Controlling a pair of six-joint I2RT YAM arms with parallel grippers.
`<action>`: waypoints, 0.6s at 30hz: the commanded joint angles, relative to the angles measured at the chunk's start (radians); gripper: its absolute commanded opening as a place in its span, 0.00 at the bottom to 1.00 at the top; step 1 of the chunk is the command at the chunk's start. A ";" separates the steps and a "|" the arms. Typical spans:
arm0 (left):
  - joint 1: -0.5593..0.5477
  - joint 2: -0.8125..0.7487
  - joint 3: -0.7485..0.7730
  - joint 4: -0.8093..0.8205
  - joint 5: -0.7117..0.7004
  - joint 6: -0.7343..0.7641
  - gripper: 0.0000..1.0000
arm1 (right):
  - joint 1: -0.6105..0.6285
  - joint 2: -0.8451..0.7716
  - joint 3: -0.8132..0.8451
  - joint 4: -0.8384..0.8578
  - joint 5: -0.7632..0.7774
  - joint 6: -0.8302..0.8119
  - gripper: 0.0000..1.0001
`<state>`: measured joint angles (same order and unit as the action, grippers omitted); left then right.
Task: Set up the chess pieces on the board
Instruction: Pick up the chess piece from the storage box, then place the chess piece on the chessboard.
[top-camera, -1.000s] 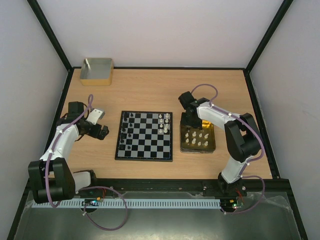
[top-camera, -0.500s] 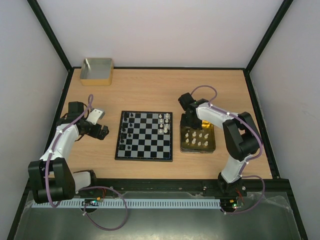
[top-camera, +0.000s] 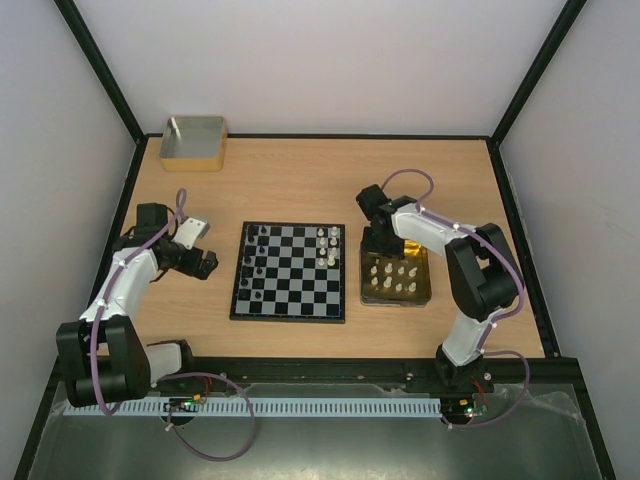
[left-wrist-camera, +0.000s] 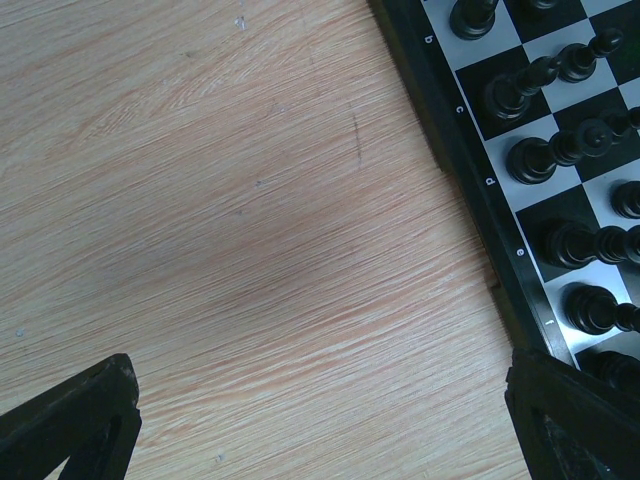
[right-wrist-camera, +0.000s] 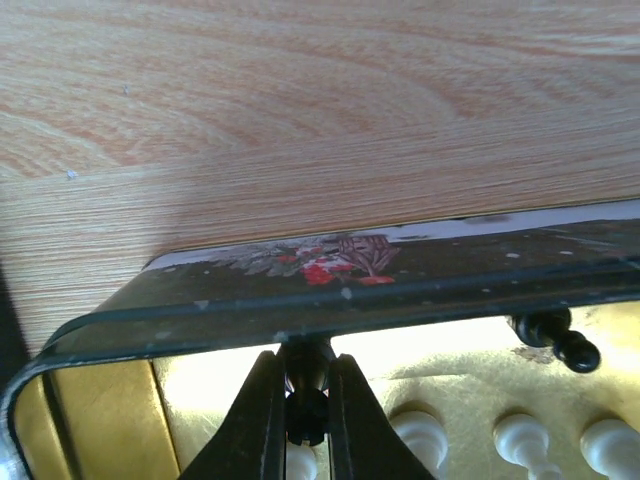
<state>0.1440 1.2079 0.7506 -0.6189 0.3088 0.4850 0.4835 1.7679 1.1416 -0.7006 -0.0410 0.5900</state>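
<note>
While left jaws gape, right jaws pinch a black piece (right-wrist-camera: 306, 405), seemingly upright.

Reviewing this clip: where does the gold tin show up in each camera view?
Top external: gold tin right of the board, its far end under the right claw.
Left wrist: not in it.
Right wrist: fills the lower half, rim running across.
Shared landmark: the cream pieces inside it, by the right claw shut on a black piece.
</note>
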 joint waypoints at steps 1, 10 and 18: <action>-0.004 -0.010 -0.019 0.002 0.006 -0.005 1.00 | -0.006 -0.047 0.062 -0.105 0.049 -0.015 0.02; -0.003 -0.018 -0.020 0.014 -0.008 -0.018 1.00 | 0.136 -0.124 0.242 -0.319 0.128 0.007 0.02; 0.115 -0.014 -0.012 0.088 -0.051 -0.039 1.00 | 0.463 -0.033 0.486 -0.413 0.135 0.153 0.02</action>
<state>0.1761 1.2064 0.7441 -0.5770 0.2859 0.4648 0.8375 1.6833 1.5349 -1.0149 0.0807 0.6563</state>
